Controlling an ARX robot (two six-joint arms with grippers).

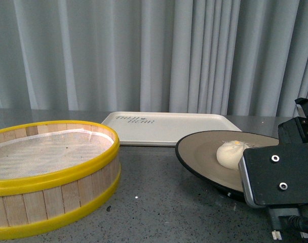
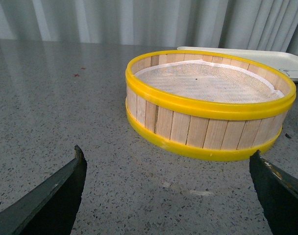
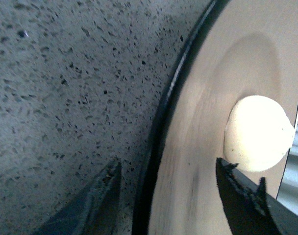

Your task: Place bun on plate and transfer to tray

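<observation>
Right gripper point(image 3: 167, 164) nearest lens: my jaws apart, straddling plate point(image 1: 199, 152) rim, nothing clamped yet. Bun point(image 1: 231, 153) sits on plate, just past fingertips. Tray point(image 1: 184, 129) lies beyond plate (forward-left of right arm, the nearer one). Left gripper point(image 2: 167, 152) wide, empty, facing steamer basket point(image 2: 208, 127).

Front and right wrist — same plate point(image 1: 199, 152)
</observation>
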